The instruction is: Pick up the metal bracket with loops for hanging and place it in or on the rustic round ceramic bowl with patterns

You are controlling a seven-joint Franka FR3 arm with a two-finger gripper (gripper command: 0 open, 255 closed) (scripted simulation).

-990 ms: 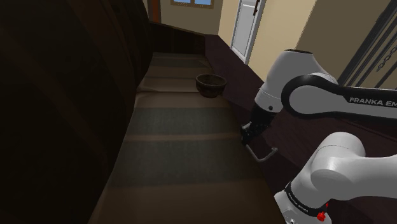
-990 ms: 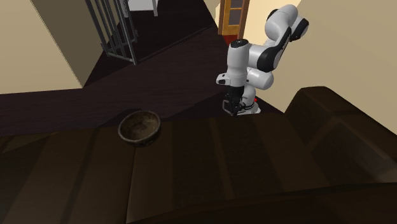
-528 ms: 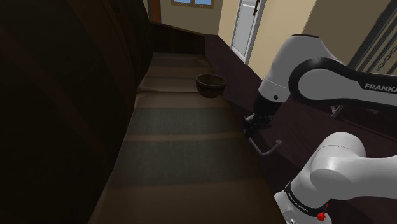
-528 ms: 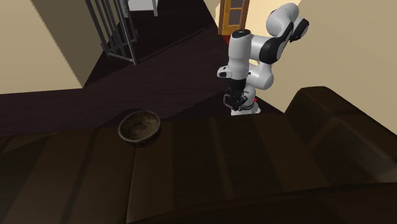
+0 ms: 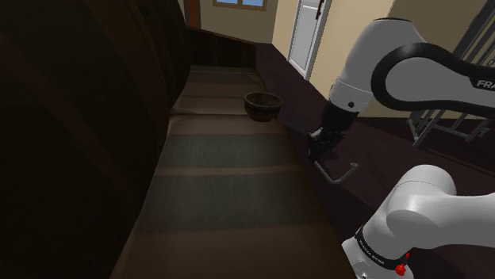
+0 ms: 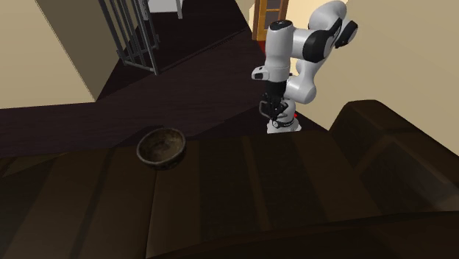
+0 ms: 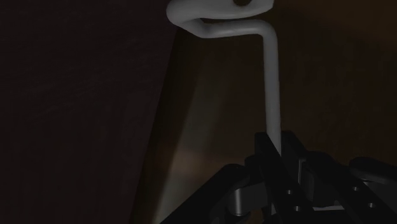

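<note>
Wrist view: the hand (image 7: 275,151) is closed on the thin stem of the bracket (image 7: 273,83). The two black fingers clasp it low down. The pale grey rod runs away from them and bends into a loop at its far end.

In the shoulder view the hand (image 5: 321,147) points down and the bracket (image 5: 338,172) hangs under it, free of any surface, near the front edge of the sofa seat (image 5: 222,174). One second ago the bracket hung lower and the arm's elbow was lower too. Now the arm (image 5: 412,71) has risen and the bracket has come up with it. The second exterior view agrees: the hand (image 6: 276,112) stands higher than before against the stand.

The bowl (image 5: 263,104) has not moved. It is dark and round, and it sits empty on the seat, well apart from the hand, farther along the sofa toward the shoulder view's top. In the second exterior view the bowl (image 6: 160,146) lies to the left of the arm.

I judge that the pick is done and the lift is almost done. What remains is to carry the bracket along the seat to the bowl and release it there.
</note>
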